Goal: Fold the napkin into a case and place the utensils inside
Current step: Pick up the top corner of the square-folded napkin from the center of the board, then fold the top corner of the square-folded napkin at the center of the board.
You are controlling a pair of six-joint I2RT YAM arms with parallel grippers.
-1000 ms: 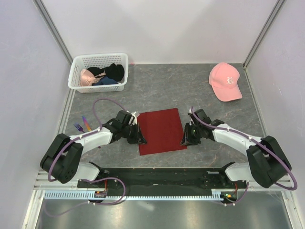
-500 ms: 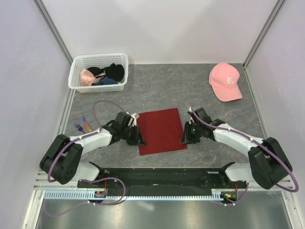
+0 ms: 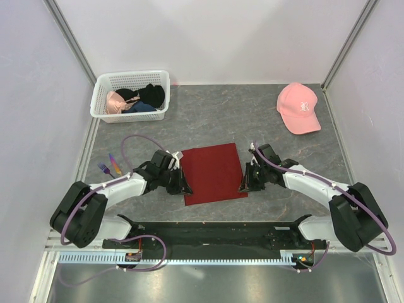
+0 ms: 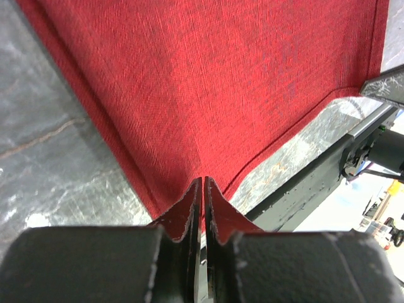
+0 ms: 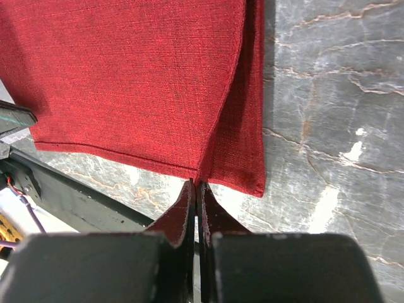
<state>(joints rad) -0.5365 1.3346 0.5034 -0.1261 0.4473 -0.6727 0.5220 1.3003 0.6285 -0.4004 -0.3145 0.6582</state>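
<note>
The dark red napkin (image 3: 213, 172) lies flat on the grey table, between my two arms. My left gripper (image 3: 184, 187) is at its near left corner. In the left wrist view the jaws (image 4: 203, 183) are shut on the napkin (image 4: 208, 88), and the cloth rises in a small ridge to the tips. My right gripper (image 3: 243, 185) is at the near right corner. In the right wrist view it (image 5: 197, 186) is shut on the napkin (image 5: 126, 76), where a crease runs up from the near hem. The utensils (image 3: 108, 166), a purple fork and a multicoloured piece, lie on the table at the far left.
A white basket (image 3: 101, 107) with black and pink garments stands at the back left. A pink baseball cap (image 3: 298, 107) lies at the back right. The black base rail (image 3: 214, 230) runs along the table's near edge, close to the napkin's hem.
Both grippers stay at the napkin's near corners. The left arm has shifted slightly toward the near edge. The napkin has barely moved.
</note>
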